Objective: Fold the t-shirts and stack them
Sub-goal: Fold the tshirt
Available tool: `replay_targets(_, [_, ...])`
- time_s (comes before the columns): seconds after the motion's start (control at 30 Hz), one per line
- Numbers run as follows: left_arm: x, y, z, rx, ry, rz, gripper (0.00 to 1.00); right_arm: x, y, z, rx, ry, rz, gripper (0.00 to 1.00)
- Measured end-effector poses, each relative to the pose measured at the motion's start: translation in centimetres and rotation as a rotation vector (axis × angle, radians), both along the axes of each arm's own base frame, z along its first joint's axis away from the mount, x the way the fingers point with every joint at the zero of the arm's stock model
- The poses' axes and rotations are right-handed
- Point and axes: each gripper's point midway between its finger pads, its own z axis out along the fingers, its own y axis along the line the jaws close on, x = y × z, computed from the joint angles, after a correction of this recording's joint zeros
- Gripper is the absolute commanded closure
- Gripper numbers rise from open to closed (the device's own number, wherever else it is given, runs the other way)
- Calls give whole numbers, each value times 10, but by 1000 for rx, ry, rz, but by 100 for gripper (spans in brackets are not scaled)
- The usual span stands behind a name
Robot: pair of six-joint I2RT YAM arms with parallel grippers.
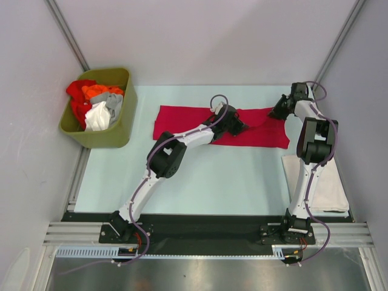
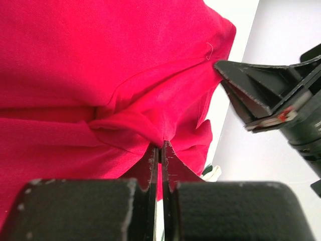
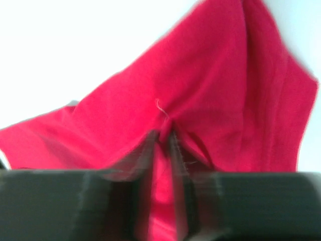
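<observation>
A crimson-red t-shirt (image 1: 182,124) lies as a long folded band across the far middle of the table. My left gripper (image 1: 237,126) is shut on a pinch of its cloth (image 2: 125,123) near the band's middle. My right gripper (image 1: 280,111) is shut on the shirt's right end (image 3: 200,95); the right wrist view is blurred. The right gripper's fingers (image 2: 251,95) show in the left wrist view beside the shirt's edge. An off-white folded t-shirt (image 1: 327,188) lies at the right, partly behind the right arm. Red, orange, grey and white shirts (image 1: 94,103) are piled in the bin.
An olive-green plastic bin (image 1: 115,133) stands at the far left of the table. Grey walls close in the left, back and right sides. The arm bases sit on a black rail at the near edge.
</observation>
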Motion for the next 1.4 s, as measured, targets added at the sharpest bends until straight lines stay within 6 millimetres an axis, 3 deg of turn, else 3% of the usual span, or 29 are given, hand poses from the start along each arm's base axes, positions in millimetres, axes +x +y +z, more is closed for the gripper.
replay_targets(0.07, [0, 0, 0, 0, 1, -2, 100, 5, -1, 4, 1, -12, -3, 100])
replay_targets(0.3, [4, 8, -7, 7, 8, 3, 100, 16, 0, 24, -3, -51, 1, 100])
replay_targets(0.57, [13, 20, -11, -7, 16, 21, 100, 26, 14, 41, 7, -86, 32, 100])
replay_targets(0.93, [14, 23, -14, -15, 23, 25, 100, 32, 22, 27, 23, -68, 53, 100])
replay_targets(1.13, [12, 22, -15, -26, 28, 16, 100, 37, 23, 31, 24, -74, 57, 100])
replay_targets(1.4, [7, 26, -23, -34, 53, 12, 100, 25, 24, 22, 27, -24, 54, 100])
